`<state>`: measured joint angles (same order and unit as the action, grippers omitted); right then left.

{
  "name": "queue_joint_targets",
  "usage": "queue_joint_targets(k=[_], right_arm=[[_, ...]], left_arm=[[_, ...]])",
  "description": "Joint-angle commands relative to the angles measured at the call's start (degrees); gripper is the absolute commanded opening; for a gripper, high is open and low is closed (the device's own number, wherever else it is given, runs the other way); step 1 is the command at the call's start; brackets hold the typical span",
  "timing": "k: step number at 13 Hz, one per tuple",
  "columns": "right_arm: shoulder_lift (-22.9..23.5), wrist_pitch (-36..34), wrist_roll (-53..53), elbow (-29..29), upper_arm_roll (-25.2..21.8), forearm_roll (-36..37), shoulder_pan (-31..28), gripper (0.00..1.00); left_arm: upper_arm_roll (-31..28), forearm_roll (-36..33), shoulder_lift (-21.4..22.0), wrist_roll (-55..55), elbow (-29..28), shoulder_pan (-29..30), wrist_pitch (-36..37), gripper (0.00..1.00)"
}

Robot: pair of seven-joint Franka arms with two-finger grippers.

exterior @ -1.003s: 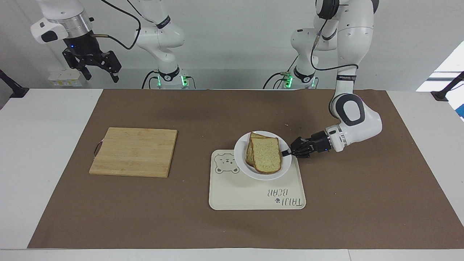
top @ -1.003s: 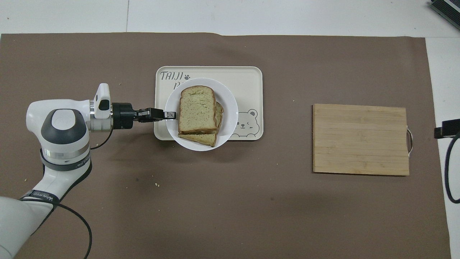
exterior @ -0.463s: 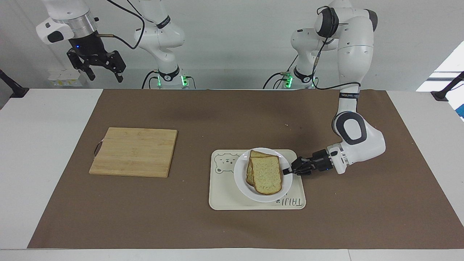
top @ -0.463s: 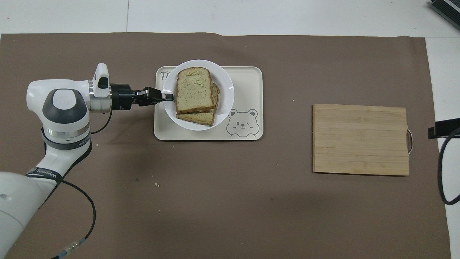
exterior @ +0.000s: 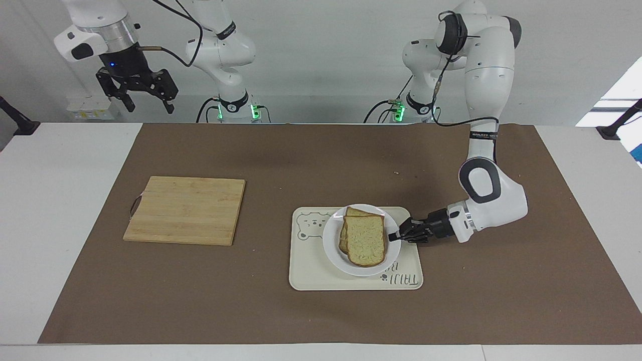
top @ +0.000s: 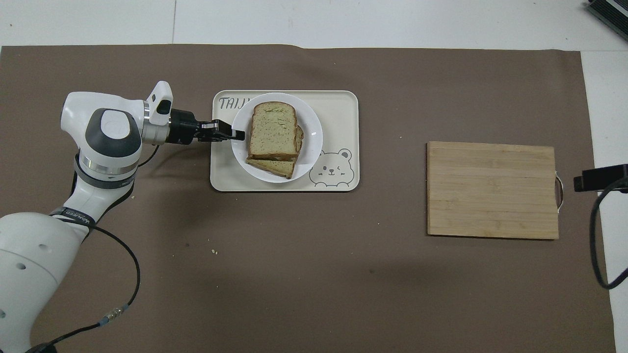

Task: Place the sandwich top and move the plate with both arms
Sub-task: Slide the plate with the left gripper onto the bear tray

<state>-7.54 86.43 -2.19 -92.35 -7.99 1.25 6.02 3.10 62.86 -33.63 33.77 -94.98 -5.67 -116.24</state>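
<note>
Left pincer (exterior: 392, 236) is clamped tight on the rim of the plate (exterior: 332, 250), on the side toward the left arm's end of the table (exterior: 60, 210). Plate sits w/ its load over the cream tray (exterior: 321, 278); can't tell if it's resting on it or just above. Sandwich top (exterior: 365, 239) lies on the stack of bread on the plate. Right pincer (exterior: 145, 98) hangs high up by the right arm's base, fingers spread wide, holding nothing; that arm waits. Wooden board (exterior: 185, 209) lies toward the right arm's end, well apart from the tray.
</note>
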Motion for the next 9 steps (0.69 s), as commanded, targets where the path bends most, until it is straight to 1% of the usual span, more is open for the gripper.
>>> queue_joint_targets(k=[1, 3, 5, 8, 9], right_arm=[[0.5, -1.35, -4.23, 0.33, 0.08, 0.07, -0.84, 1.0], [3.74, -4.07, -4.23, 3.83, 0.16, -0.37, -1.01, 1.0], [3.41, -2.15, -4.06, 3.42, -0.1, -0.72, -0.75, 1.0], [3.32, -2.32, -4.05, 3.32, 0.08, -1.08, -0.75, 1.0], [3.32, -2.32, -4.05, 3.32, 0.16, -1.07, -0.75, 1.0]], left_arm=[[-0.11, -1.16, -0.3, -1.69, 0.94, -1.71, -1.09, 0.0], [-0.29, -1.42, 0.14, -2.3, -1.08, -3.28, -3.36, 0.0], [-0.29, -1.69, 0.84, -3.0, -2.49, -3.73, -4.78, 0.0], [-0.55, -2.56, 0.93, -6.85, -2.41, -3.47, -3.91, 0.0], [-0.64, -3.17, 0.93, -9.05, -2.23, -3.64, -3.99, 0.14]])
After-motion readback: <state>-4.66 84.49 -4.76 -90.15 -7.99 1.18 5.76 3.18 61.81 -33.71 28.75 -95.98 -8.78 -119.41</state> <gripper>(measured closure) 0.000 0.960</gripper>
